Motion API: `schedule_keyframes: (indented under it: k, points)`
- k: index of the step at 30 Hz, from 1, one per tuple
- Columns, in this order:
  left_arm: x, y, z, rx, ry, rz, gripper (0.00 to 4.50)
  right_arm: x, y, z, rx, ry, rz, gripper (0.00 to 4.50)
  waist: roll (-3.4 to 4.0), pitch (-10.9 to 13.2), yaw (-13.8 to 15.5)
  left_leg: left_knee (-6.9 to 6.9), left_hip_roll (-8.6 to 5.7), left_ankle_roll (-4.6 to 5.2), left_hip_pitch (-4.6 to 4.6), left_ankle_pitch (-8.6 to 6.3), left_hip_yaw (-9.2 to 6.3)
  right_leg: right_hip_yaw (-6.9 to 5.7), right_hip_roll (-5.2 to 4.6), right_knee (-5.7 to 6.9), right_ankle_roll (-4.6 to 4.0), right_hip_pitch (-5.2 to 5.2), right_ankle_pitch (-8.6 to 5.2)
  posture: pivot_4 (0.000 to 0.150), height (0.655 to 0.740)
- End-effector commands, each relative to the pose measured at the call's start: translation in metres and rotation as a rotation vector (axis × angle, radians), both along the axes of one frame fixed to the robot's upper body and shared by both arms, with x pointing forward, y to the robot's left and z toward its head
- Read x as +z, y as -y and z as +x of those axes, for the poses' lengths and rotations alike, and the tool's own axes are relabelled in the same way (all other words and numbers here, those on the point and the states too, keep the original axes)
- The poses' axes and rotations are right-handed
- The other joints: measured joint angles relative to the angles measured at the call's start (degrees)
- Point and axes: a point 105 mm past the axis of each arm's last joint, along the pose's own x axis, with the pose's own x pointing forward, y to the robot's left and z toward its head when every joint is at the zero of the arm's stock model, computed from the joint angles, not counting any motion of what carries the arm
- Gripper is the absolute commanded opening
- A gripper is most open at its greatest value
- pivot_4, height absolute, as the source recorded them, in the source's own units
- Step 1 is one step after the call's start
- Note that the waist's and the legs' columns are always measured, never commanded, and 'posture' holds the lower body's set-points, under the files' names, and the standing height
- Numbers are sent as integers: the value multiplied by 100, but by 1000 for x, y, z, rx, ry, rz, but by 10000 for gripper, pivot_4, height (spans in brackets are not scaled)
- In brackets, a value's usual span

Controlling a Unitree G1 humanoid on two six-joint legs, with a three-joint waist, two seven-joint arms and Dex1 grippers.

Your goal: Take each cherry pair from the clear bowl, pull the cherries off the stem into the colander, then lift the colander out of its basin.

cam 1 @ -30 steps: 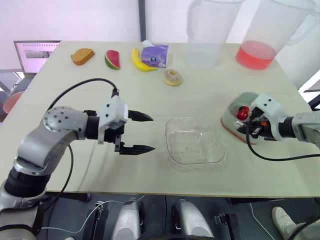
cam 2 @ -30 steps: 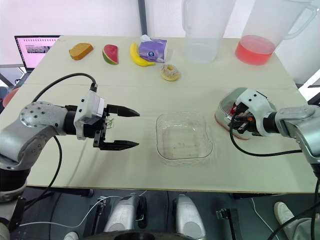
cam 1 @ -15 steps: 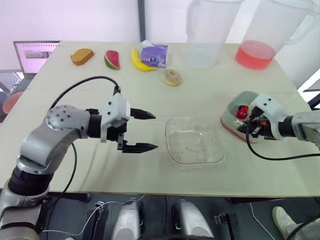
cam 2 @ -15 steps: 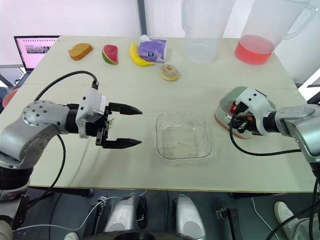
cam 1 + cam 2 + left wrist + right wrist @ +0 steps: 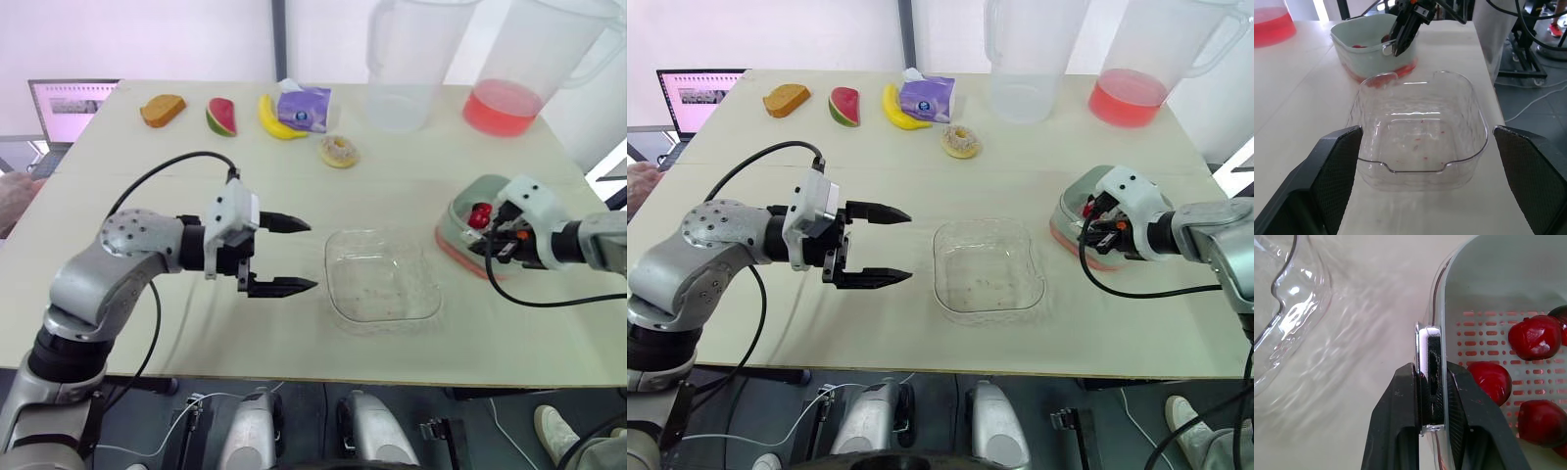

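Just ahead of the left end effector [image 5: 312, 256], whose fingers are spread wide and hold nothing, the clear bowl [image 5: 1418, 142] sits on the desk [image 5: 196, 176] with red specks on its floor. Bare desk lies open beneath and beside those fingers. Beyond the bowl's far rim, the right end effector [image 5: 1430, 368] is clenched on the colander [image 5: 1488, 284] rim, one finger inside the wall and one outside. Cherries [image 5: 1534, 337] lie near the inner finger, and the colander sits in its red basin [image 5: 453, 253].

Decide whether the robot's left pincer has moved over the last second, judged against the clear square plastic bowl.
Yes. The open left pincer has edged closer to the clear square plastic bowl, which has stayed put.
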Motion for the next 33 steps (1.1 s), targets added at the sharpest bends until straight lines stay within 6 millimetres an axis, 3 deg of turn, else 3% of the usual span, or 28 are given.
schedule_keyframes:
  k: [1, 8, 13, 17, 22, 25, 33]
  points:
    - [6, 1, 0, -5, 20, -10, 45000, 36, 3, 0, -11, 118, -32, 2215, 0, 0, 3, 0, 0, 0, 0, 0, 0, 0, 0, 0, 0, 0, 0, 1500, 7400]
    - [6, 1, 0, -12, 18, -6, 45000, 49, 0, -5, -8, 138, -25, 2215, 0, 0, -2, 0, 0, 0, 0, 0, 0, 0, -2, 0, 0, 0, 0, 1500, 7400]
    - [5, 1, 0, -20, 17, -3, 45000, 39, 0, -8, -7, 108, -26, 2215, 0, 0, 1, 0, 0, 0, 0, 0, 0, 0, -1, 0, 0, 0, 0, 1500, 7400]
    - [5, 2, 0, -22, 19, 0, 45000, 47, -1, -7, -9, 128, -26, 2215, 0, 0, -2, 0, 0, 0, 0, 0, 0, 0, -1, 0, 0, 0, 0, 1500, 7400]
    - [5, 2, 0, -25, 18, 4, 45000, 38, 2, -9, -15, 103, -40, 2215, 0, 0, 6, 0, 0, 0, 0, 0, -1, 0, -1, 0, 0, 0, 0, 1500, 7400]
    - [5, 2, 0, -24, 18, 3, 45000, 47, 1, -8, -20, 134, -32, 2215, 1, 0, 0, 0, -1, 0, 0, 0, 2, 1, -1, 0, 0, 0, 0, 1500, 7400]
    - [6, 3, 1, -27, 20, 4, 45000, 39, 4, -10, -31, 117, -42, 2215, 1, 0, 7, -1, -1, 0, 0, 0, 1, 1, -1, 0, 0, 0, 0, 1500, 7400]
